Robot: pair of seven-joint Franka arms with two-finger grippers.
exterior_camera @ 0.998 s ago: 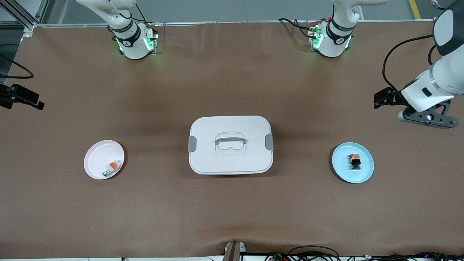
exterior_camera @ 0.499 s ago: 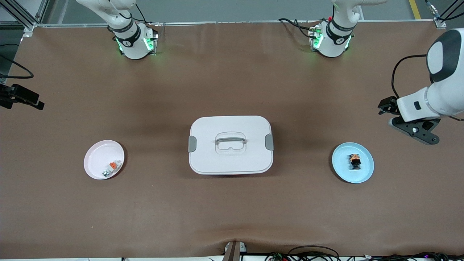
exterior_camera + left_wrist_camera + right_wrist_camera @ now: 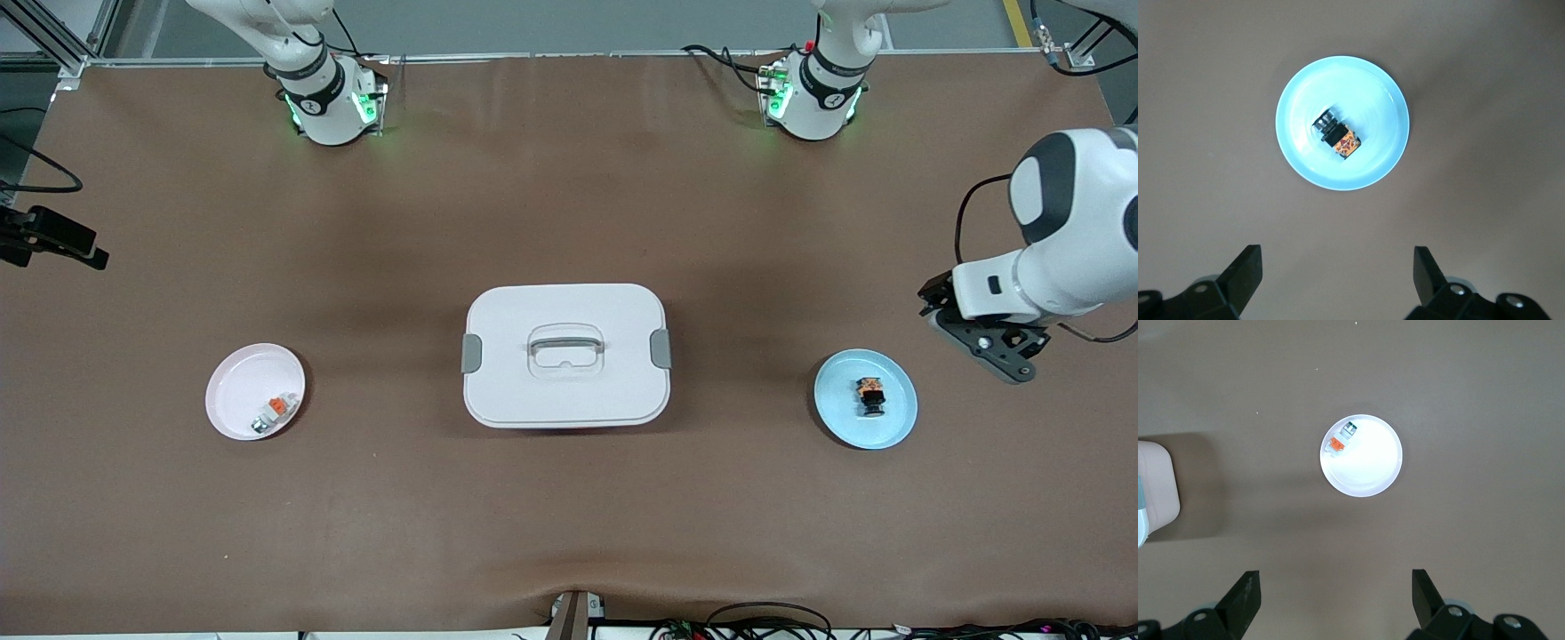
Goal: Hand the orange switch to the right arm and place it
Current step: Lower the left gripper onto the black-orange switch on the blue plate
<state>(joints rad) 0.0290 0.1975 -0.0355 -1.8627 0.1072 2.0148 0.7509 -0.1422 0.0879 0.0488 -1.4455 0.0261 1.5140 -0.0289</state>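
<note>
The orange switch (image 3: 871, 396) lies on its side on a light blue plate (image 3: 836, 418) toward the left arm's end of the table. In the left wrist view the orange switch (image 3: 1337, 135) shows in the middle of the blue plate (image 3: 1385, 160). My left gripper (image 3: 987, 342) hangs in the air beside that plate, over bare table at the table's end. Seen from its wrist, the left gripper (image 3: 1337, 253) is open and holds nothing. My right gripper (image 3: 1336, 579) is open too, high over the table near a white plate, and it waits.
A white lidded box (image 3: 516, 391) with a handle stands at the table's middle. A white plate (image 3: 236, 382) toward the right arm's end holds a small white piece with an orange tab (image 3: 276, 409). My right gripper (image 3: 53, 238) sticks in at that table end.
The left arm has swung down toward the front camera, bringing its open gripper closer to the blue plate. The switch, plates and box have not moved.
</note>
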